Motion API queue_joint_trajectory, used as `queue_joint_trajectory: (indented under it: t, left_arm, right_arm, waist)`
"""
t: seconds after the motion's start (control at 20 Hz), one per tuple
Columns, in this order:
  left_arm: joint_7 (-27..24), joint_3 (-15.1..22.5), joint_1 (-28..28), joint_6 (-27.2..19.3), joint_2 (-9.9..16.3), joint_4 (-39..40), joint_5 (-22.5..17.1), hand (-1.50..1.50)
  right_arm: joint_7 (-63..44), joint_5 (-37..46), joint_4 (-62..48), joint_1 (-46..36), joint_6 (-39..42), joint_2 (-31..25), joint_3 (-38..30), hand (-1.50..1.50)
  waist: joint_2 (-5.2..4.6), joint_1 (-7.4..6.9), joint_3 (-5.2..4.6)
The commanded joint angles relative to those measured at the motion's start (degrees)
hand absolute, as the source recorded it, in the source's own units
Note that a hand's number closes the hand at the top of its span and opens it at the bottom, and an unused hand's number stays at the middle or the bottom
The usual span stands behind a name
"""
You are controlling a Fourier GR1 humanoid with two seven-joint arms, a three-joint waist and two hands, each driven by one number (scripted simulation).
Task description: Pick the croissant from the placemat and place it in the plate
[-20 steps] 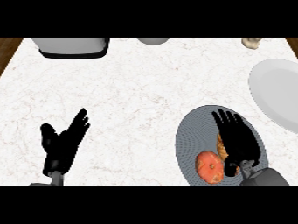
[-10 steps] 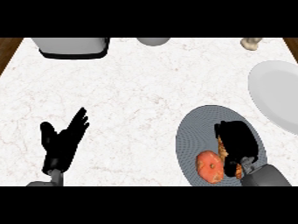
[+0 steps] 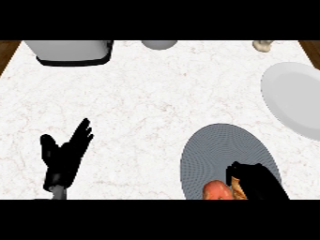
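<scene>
Gripping croissant (image 3: 237,189) at five o'clock: right hand (image 3: 258,182) curled over it on grey placemat (image 3: 217,150), beside an orange fruit (image 3: 216,191), ready for lifting. Noted white plate (image 3: 302,101) waiting at two o'clock. Left hand (image 3: 64,154) resting open, eight o'clock.
</scene>
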State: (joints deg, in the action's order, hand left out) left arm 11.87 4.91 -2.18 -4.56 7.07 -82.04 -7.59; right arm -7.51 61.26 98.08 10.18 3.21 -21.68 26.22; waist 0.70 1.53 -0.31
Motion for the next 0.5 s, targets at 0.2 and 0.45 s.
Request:
queue_joint_trajectory:
  t: [0.2,0.45]
  left_arm:
    - [0.7,0.4,-0.2,-0.4,0.1,-1.7,0.6,0.0]
    - [-0.8,-2.0,1.1,1.0,1.1,1.0,-0.6,0.0]
  right_arm:
    - [12.6,-10.6,19.1,12.2,-16.7,-0.2,-4.3,1.5]
    - [16.0,-25.0,25.7,18.0,-19.1,-1.0,-13.6,1.5]
  waist:
    - [-0.12,0.88,0.4]
    - [-0.48,0.07,0.36]
